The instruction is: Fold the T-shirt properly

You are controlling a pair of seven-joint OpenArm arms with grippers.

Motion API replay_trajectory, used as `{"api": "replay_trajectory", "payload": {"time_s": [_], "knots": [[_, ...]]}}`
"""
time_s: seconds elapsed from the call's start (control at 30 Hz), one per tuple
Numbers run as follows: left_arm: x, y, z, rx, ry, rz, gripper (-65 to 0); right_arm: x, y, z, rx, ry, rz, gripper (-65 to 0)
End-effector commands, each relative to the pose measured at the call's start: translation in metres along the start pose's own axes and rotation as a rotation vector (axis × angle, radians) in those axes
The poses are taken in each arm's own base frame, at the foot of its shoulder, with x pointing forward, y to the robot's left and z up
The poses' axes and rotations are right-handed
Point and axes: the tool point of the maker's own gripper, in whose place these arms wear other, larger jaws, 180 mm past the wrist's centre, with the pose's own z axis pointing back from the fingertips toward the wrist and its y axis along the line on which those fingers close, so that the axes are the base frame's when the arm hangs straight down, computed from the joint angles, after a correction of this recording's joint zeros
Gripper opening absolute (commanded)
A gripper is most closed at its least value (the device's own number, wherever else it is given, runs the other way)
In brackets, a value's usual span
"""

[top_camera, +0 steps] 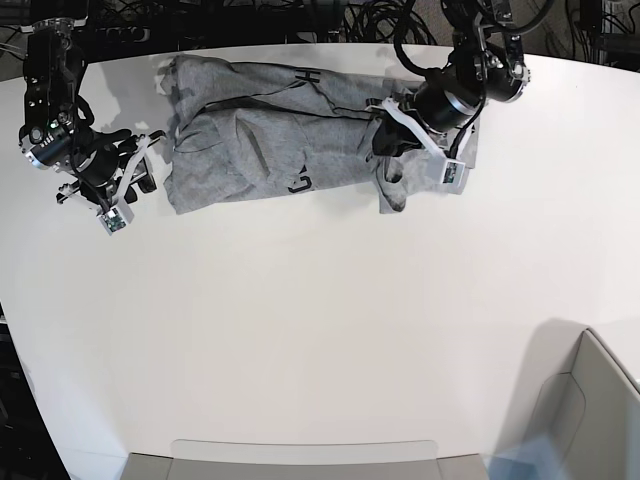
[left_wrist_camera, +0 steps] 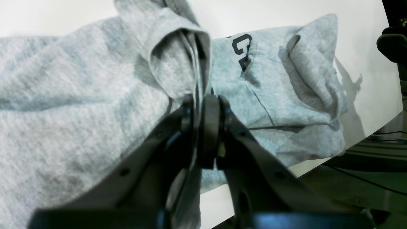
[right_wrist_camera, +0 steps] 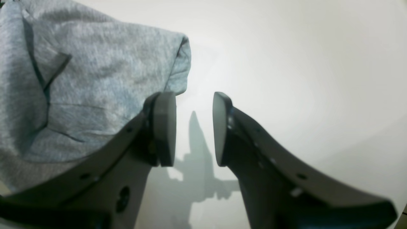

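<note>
The heather-grey T-shirt (top_camera: 260, 140) lies crumpled and partly doubled over along the far side of the white table (top_camera: 320, 320), with black letters (top_camera: 300, 183) showing on its folds. My left gripper (top_camera: 383, 135) is at the shirt's right end. In the left wrist view this gripper (left_wrist_camera: 202, 101) is shut on a raised fold of the T-shirt (left_wrist_camera: 79, 105), beside a black letter (left_wrist_camera: 241, 44). My right gripper (top_camera: 150, 165) sits just off the shirt's left edge. Its fingers (right_wrist_camera: 163, 127) stand apart over bare table with nothing between them, and the T-shirt (right_wrist_camera: 79, 79) lies just to its right.
Cables (top_camera: 250, 15) run along the far edge of the table. A grey bin (top_camera: 590, 410) stands at the near right corner, and a grey strip (top_camera: 300, 460) lines the near edge. The table's edge (left_wrist_camera: 318, 165) lies close to the shirt in the left wrist view.
</note>
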Motion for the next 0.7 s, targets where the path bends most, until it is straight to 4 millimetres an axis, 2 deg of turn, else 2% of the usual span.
{"api": "replay_trajectory", "payload": {"time_s": [0.0, 0.67], "knots": [[0.0077, -0.0045, 0.0028, -0.017, -0.037, -0.005, -36.0, 0.0121, -0.0088, 0.0059, -0.025, -0.037, 0.019, -45.1], [0.0096, -0.0018, 0.0036, -0.012, -0.039, -0.007, -36.3, 0.0114, -0.0078, 0.0058, -0.023, -0.036, 0.018, -45.1]]}}
